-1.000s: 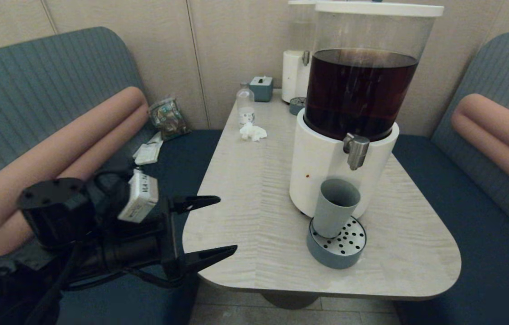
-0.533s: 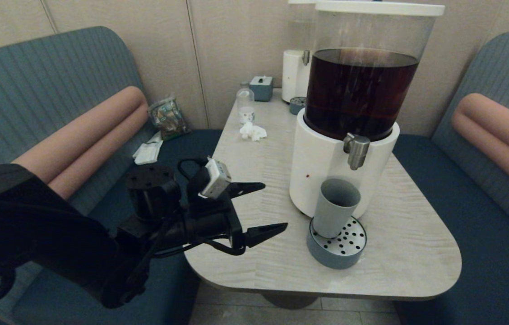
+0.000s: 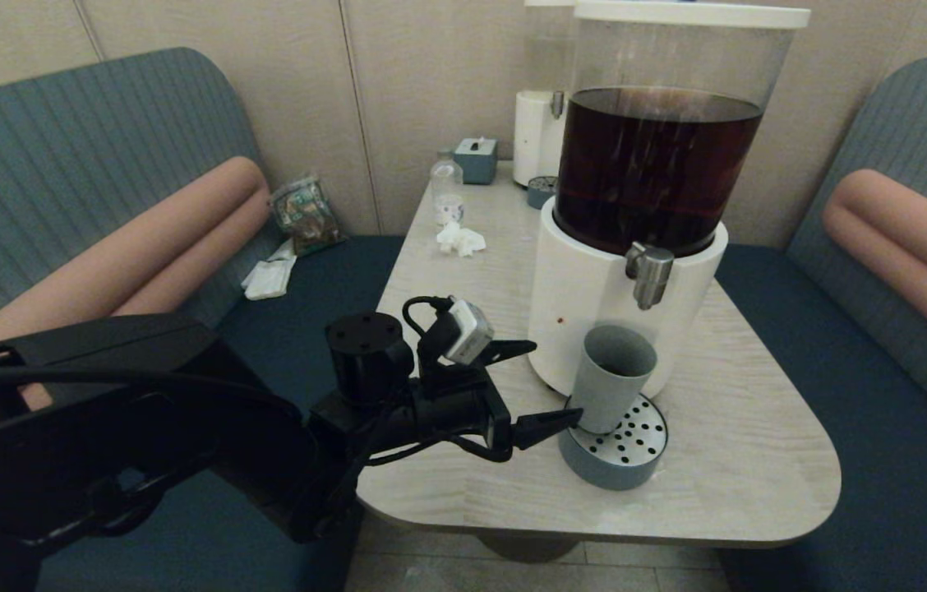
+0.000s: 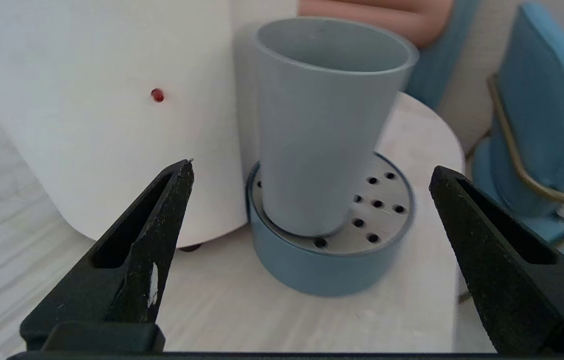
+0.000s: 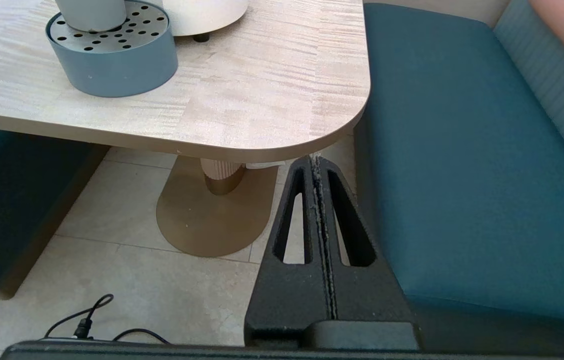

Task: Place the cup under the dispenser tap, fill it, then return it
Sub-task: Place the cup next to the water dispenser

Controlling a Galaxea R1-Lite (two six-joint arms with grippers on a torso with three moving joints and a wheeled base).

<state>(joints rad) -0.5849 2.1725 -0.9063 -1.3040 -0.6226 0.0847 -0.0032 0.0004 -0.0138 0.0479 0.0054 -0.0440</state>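
The cup point(image 3: 611, 376) stands on the round tray point(image 3: 595, 464) at the foot of the big dispenser point(image 3: 587, 304), straight below the tap point(image 3: 649, 274). It stands upright, its foot flat on the tray. Its inside looks empty from above.

The left gripper point(image 3: 547, 384) reaches over the table point(image 3: 463, 345) from the left, level with the cup's lower half. Its 2 fingers point(image 3: 546, 422) are spread wide. The near fingertip lies just beside the tray's rim and the cup's foot; the far one sits close to the dispenser's base. In the left wrist view the cup point(image 4: 324, 125) stands between the 2 fingers point(image 4: 152, 235), with clear space on each side and no contact.

The right gripper point(image 5: 316, 162) hangs low off the table's near right corner, over the floor by the blue seat point(image 5: 462, 150), its fingers pressed together on nothing.

Farther back on the table are a small bottle point(image 3: 447, 191), a crumpled tissue point(image 3: 460, 239) and a second, smaller dispenser point(image 3: 537, 136).
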